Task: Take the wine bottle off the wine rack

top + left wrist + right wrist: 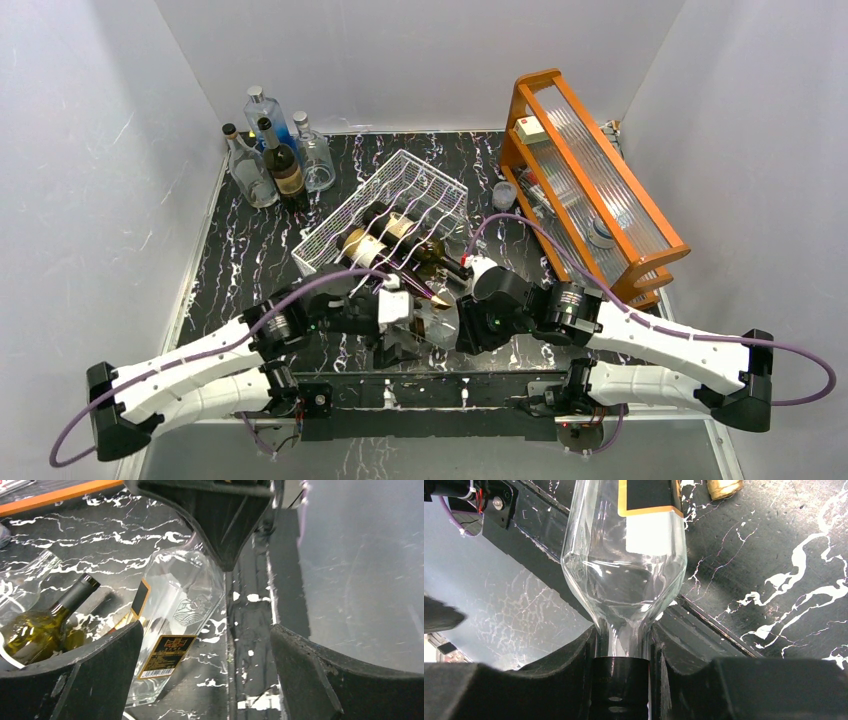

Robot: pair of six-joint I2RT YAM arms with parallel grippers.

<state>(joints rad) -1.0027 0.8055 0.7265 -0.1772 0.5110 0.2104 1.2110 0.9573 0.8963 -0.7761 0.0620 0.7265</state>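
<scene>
The white wine rack (385, 205) sits mid-table with dark bottles (372, 246) lying in it. Upright bottles (270, 150) crowd the far left corner and an orange frame (590, 180) stands to the right. The wine bottle (624, 555) (clear glass, black label) is off the rack near the table's front edge, its length running left-right, neck toward the right arm. The right gripper (621, 640) pinches that neck; the left gripper (207, 635) gapes wide at its base.

Bottle (190, 590) label (167, 655) print illegible
</scene>
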